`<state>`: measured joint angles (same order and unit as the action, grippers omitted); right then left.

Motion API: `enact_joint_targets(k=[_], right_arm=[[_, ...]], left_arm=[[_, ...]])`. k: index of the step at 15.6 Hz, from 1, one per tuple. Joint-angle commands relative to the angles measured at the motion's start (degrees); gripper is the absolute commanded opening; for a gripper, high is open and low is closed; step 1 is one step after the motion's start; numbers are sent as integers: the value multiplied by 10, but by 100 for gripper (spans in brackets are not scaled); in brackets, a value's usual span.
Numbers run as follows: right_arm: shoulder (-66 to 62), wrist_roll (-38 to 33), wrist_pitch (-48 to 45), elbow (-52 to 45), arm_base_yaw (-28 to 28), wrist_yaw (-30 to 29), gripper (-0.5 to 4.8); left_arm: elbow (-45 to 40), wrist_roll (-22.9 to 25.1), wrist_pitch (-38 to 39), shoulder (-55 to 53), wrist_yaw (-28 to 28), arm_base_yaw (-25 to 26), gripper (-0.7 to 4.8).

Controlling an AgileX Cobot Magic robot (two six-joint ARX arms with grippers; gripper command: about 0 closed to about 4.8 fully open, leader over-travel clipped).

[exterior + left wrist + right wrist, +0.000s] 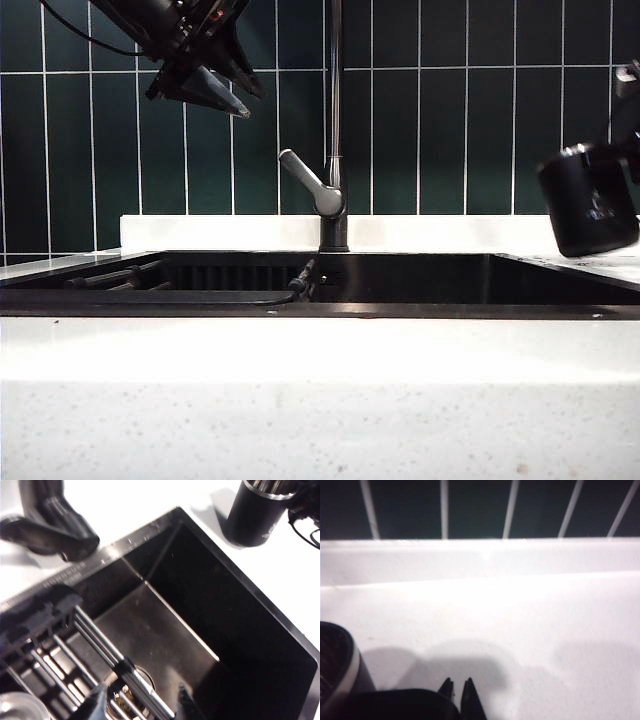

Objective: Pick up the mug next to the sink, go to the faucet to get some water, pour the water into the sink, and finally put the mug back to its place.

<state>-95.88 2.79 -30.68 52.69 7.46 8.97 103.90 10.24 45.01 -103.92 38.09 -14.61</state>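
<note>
One white counter (320,400), dk green tiles (465,140).

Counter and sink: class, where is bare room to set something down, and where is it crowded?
Free: the counter ahead of the right gripper up to the backsplash, and the sink floor's right part. Crowded: the sink's left, filled by a rack.

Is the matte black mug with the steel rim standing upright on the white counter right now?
No, the matte black mug hangs tilted above the white counter at the right gripper, clear of the surface.
</note>
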Motion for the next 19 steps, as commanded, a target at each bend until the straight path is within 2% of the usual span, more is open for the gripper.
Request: enact_joint_targets(k=[1,9,10,12,13,19], right_arm=[[0,-17,-40,0,2,-34,-1],[-21,-17,-20,-1,0,-51,5],[-23,-17,-25,-4,0,-50,33],[-23,-17,-2,-5,-1,-49,221],[-19,-17,23,-5,-3,-49,245],[78,-14,73,-88,-2,-49,245]], left_arm=[[1,9,3,5,0,-1,175],[1,20,-5,5,1,-4,175],[1,20,-6,5,0,-4,175],[1,20,-5,5,1,-4,175],[1,20,-5,5,1,-4,175],[1,33,23,5,3,-4,174]])
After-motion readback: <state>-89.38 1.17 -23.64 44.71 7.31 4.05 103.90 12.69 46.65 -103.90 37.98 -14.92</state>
